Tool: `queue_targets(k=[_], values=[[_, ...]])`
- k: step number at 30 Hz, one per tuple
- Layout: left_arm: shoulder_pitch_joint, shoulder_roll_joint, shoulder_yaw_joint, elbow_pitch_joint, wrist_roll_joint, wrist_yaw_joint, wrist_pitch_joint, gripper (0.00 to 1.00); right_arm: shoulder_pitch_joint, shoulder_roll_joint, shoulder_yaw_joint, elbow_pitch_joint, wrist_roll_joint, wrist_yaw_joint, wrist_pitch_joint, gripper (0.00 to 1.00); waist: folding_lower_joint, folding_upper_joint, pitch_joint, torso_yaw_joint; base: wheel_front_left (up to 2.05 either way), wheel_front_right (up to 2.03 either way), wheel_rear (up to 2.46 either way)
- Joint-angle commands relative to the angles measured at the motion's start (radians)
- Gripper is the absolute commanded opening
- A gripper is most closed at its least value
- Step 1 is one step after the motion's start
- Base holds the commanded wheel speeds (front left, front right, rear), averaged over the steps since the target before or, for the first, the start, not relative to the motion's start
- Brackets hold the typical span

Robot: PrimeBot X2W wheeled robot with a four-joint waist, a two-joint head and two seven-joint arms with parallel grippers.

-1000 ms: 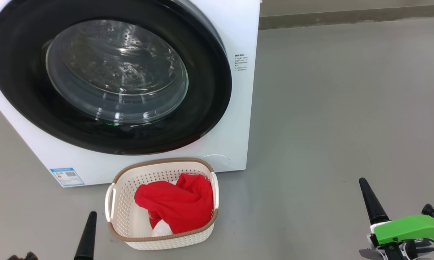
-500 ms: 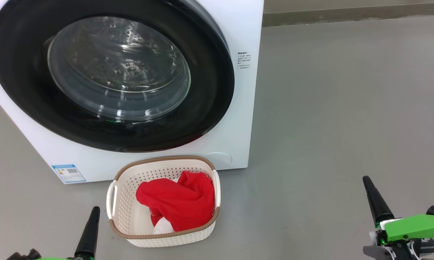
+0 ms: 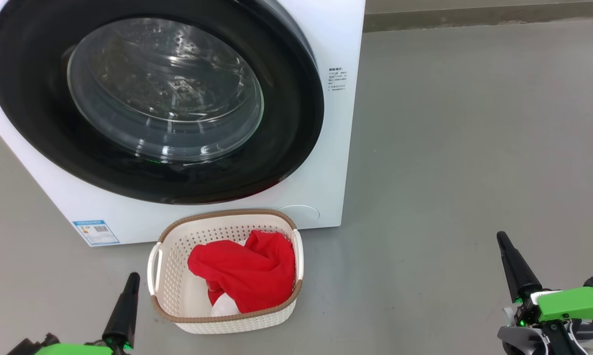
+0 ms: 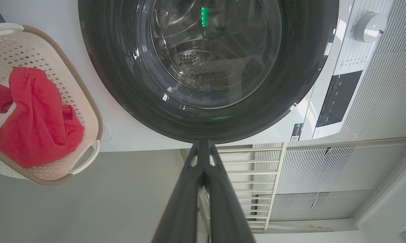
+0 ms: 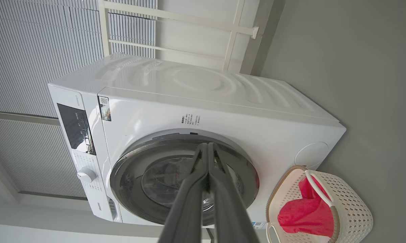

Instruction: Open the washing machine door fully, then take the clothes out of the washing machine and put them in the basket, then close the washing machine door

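Left fingers (image 3: 124, 311) have edged forward beside the basket (image 3: 247, 323).

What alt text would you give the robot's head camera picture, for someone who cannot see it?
A white washing machine, its round black-rimmed glass door closed, stands on a grey floor; a cream perforated basket before it holds red clothes. The left gripper and right gripper, both shut and empty, point up from the bottom corners.

Smooth grey floor (image 3: 474, 148); darker skirting strip (image 3: 474, 20) at far edge; ribbed pale wall panels (image 5: 30, 50); white railing (image 5: 189, 19).
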Motion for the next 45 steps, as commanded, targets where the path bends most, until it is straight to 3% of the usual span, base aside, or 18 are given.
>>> queue_targets(k=[1,45], values=[[-0.048,0.01,0.025,-0.019,-0.035,-0.007,0.013,0.0,-0.043,-0.013,0.01,-0.035,0.033,-0.001,0.012,0.0,0.0,-0.0001,0.001,0.001,0.0,0.0,0.0],[-0.051,0.01,0.025,-0.018,-0.048,-0.007,0.017,0.0,-0.044,-0.013,0.009,-0.035,0.046,-0.001,0.016,0.0,0.0,-0.0001,0.002,0.002,0.0,0.0,0.0]])
